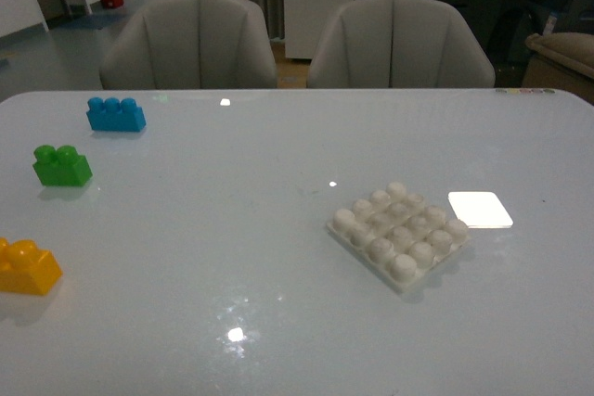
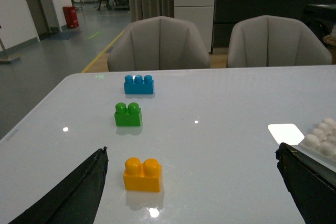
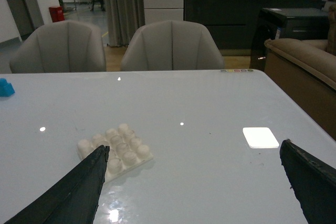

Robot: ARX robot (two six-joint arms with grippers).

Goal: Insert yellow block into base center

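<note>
The yellow block [image 1: 28,267] sits by the left edge of the table, close to the near side. Nothing holds it. The green block [image 1: 62,165] and the blue block [image 1: 116,114] sit in a row behind it, along the same edge. The base [image 1: 399,232] lies flat, right of the middle, with all its bumps bare, so its center is free.

The left gripper [image 2: 191,153] hangs above the table with its jaws spread wide. It faces the yellow block, most likely because that block is on its side and must fit between the jaws. The right gripper [image 3: 194,148] is spread wide too and looks at the base. It holds nothing.
</note>
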